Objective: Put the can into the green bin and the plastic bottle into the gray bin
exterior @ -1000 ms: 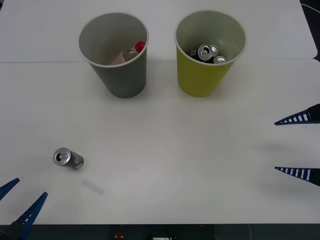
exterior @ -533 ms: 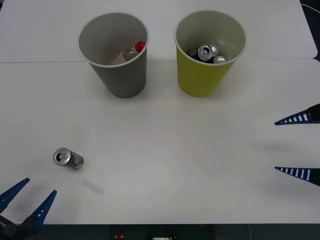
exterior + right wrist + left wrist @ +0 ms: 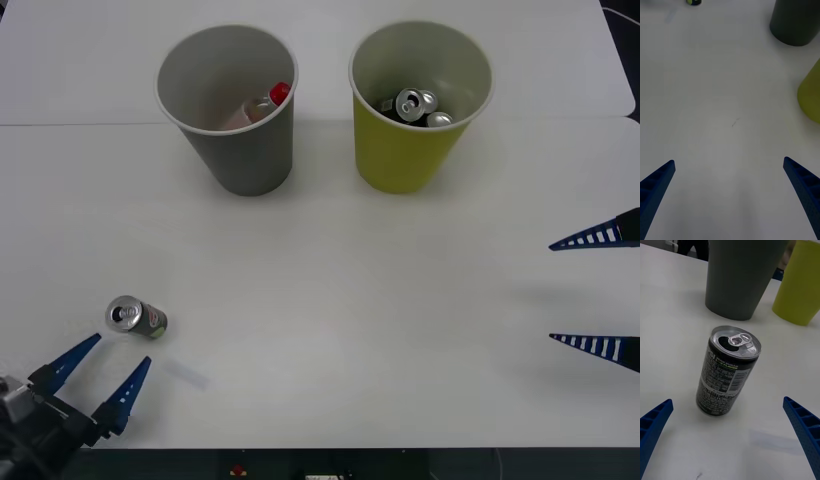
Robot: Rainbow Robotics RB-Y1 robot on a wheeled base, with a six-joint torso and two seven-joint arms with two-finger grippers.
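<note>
Two bins stand far back, the gray bin (image 3: 228, 105) holding the plastic bottle (image 3: 262, 106), the green bin (image 3: 418, 104) holding silver cans (image 3: 414, 105), while the can (image 3: 136, 317) stands upright near the table's (image 3: 330, 300) front-left edge before the left gripper (image 3: 98, 377), its fingers apart like the right gripper's (image 3: 600, 290).

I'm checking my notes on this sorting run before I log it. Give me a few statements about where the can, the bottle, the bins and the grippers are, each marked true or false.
1. The can stands upright on the table. True.
2. The plastic bottle lies on the table beside the can. False: it is inside the gray bin, red cap up.
3. The left gripper is shut on the can. False: it is open, near the can at the table's front left, not touching it.
4. The green bin already holds cans. True.
5. The right gripper is open at the table's right edge, away from both bins. True.
</note>
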